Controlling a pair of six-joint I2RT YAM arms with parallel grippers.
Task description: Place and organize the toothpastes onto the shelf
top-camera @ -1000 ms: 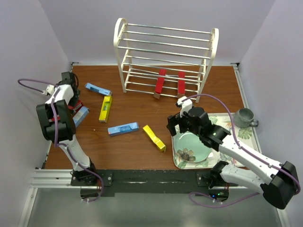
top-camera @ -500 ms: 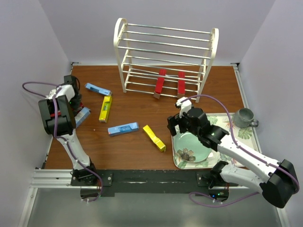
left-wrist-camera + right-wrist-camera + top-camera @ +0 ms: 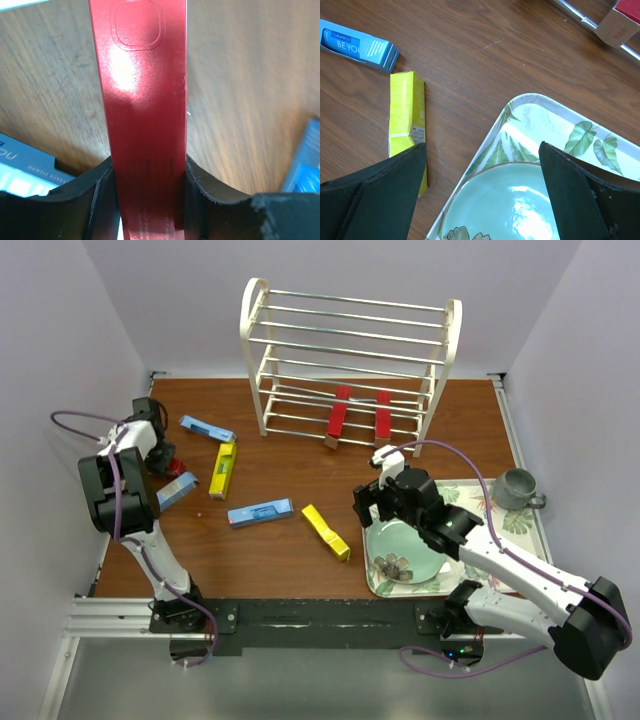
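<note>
Pinching the red box (image 3: pixel 142 90) across its narrow width, the left claw (image 3: pixel 150 172) holds it at the table's left side beside a blue box (image 3: pixel 22 167); the right claw (image 3: pixel 481 146) hangs spread and empty above the tray (image 3: pixel 540 117). Judged light, stiff yet crushable glossy card, best taken mid-length across its long sides. Far back, the shelf (image 3: pixel 250 330) carries two red boxes (image 3: pixel 340 412) low down

Cut off and unreadable in the left wrist view
The red toothpaste box (image 3: pixel 145 125) runs past the top and bottom edges, its small print blurred; a blue box (image 3: pixel 22 167) is clipped left, a second blue box (image 3: pixel 306 160) right.
</note>
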